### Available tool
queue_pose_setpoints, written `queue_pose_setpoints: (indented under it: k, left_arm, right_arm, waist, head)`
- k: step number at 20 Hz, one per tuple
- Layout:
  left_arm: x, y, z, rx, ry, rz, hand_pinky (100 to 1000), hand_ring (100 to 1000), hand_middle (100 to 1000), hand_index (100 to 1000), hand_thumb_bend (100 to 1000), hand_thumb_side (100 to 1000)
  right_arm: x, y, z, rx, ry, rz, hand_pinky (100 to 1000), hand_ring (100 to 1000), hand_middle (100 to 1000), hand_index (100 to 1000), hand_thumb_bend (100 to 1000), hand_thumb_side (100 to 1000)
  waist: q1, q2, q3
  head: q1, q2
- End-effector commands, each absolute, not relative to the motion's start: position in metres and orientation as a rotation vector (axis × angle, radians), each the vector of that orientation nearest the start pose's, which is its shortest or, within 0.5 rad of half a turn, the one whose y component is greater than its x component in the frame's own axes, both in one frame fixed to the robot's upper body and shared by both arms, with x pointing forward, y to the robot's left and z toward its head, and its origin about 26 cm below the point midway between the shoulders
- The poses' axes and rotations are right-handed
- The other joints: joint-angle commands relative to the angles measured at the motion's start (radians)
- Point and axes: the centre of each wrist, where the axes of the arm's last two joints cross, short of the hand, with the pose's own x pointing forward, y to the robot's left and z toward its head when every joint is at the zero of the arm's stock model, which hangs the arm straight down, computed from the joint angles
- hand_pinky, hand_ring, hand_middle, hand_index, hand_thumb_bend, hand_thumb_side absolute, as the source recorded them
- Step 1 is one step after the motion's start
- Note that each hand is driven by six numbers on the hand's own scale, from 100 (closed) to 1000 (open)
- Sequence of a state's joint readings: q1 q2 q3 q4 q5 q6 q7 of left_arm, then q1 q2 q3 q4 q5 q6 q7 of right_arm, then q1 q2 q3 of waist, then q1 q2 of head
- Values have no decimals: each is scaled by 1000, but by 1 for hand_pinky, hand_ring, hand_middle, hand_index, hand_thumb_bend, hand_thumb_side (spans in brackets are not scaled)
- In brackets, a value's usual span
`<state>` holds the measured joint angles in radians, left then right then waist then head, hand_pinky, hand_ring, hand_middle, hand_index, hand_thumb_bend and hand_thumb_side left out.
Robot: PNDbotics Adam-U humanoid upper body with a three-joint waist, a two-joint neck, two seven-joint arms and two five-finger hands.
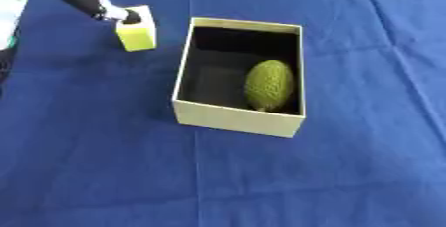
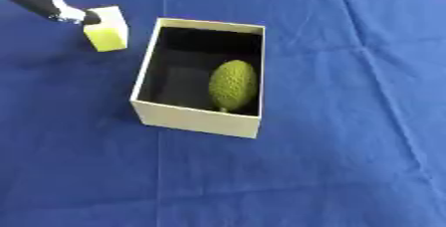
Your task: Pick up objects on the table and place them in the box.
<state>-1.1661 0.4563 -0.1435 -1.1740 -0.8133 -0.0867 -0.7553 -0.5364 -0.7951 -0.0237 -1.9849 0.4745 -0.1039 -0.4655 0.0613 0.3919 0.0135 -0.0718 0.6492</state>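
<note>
At the far left, your left hand (image 1: 129,17) reaches in from the upper corner and hovers above a yellow block (image 1: 138,34); you cannot tell how its fingers are set. That block sits just left of the box (image 1: 235,119), apart from its wall. Inside the box, a green bumpy fruit (image 1: 268,84) lies against the right side. Blue cloth (image 1: 348,171) covers the surface.

Creased, matt blue cloth (image 1: 366,171) covers the counter. The open box (image 1: 237,119) looks like plain matt cardboard, pale outside and dark within. Inside, a green oval fruit (image 1: 268,85) shows a bumpy, rough skin. The yellow block (image 1: 139,37) near the far left corner appears spongy and dull.
</note>
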Motion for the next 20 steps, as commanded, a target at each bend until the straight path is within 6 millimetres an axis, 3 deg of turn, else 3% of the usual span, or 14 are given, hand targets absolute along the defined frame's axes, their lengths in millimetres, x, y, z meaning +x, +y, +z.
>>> queue_pose_setpoints:
  k: [1,10,20]
  left_arm:
    - [451,228,365,905,-1473,-1630,929,941,868,950,566,480]
    - [463,239,351,834,-1402,-1604,930,945,870,950,577,506]
    - [470,246,342,890,-1353,-1563,942,969,887,954,552,485]
  right_arm:
    - [291,-302,332,1379,2826,-570,838,769,755,795,165,628]
    - [292,-301,332,1368,2834,-582,838,767,753,793,163,630]
    - [292,-298,333,1343,2841,-583,838,762,749,789,156,607]
  waist:
    - [-1,-18,-2]
    - [6,1,-18]
    - [11,25,-36]
  head:
    - [-3,-17]
    - [1,-21]
    - [14,-37]
